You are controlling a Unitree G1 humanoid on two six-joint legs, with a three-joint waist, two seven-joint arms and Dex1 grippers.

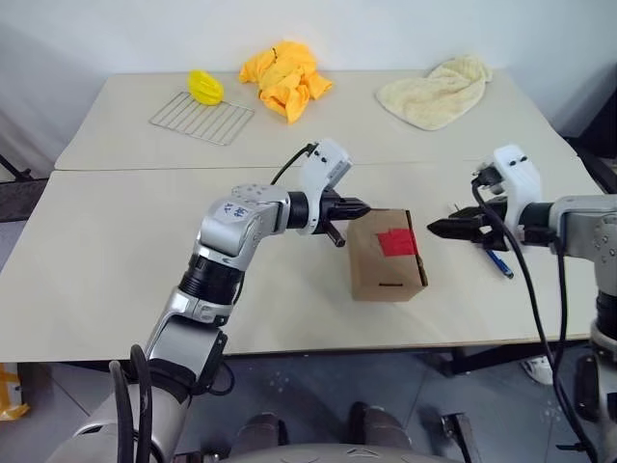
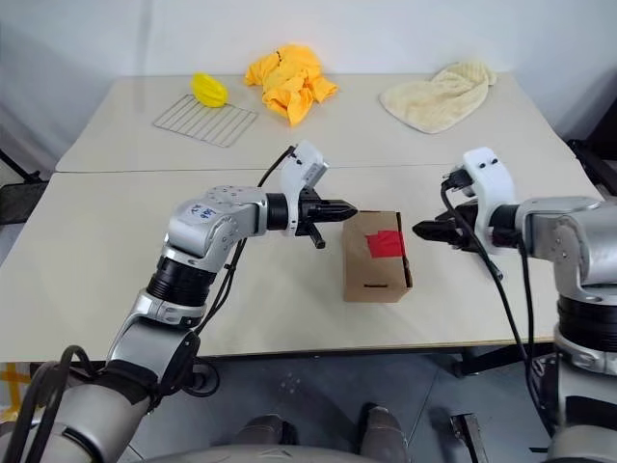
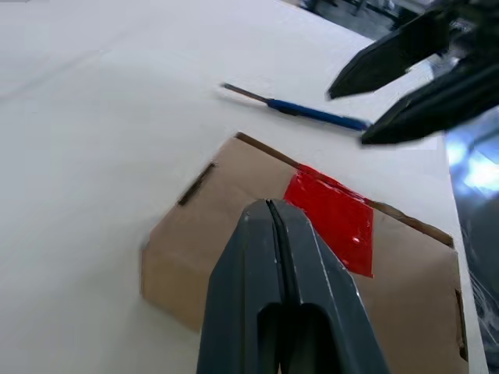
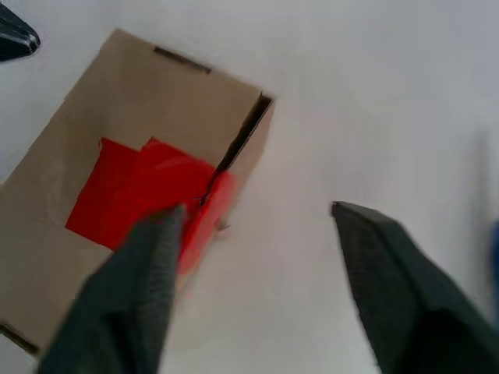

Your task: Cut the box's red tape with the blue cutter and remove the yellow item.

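1. Step in hand, as I read it: open the box's flap; the blue cutter (image 1: 498,262) lies flat on the table (image 1: 116,260) just past my right tool (image 1: 451,228).
2. Right tool's fingers are spread, empty; I'd drop it straight over the flap's edge before pinching.
3. Left tool (image 1: 359,205) is pressed together, empty, at the box's (image 1: 386,270) left end; good for bracing.
4. Box: brown carton mid-table, red tape (image 1: 396,241) across the flap seam, already cut; flap slightly gapped.
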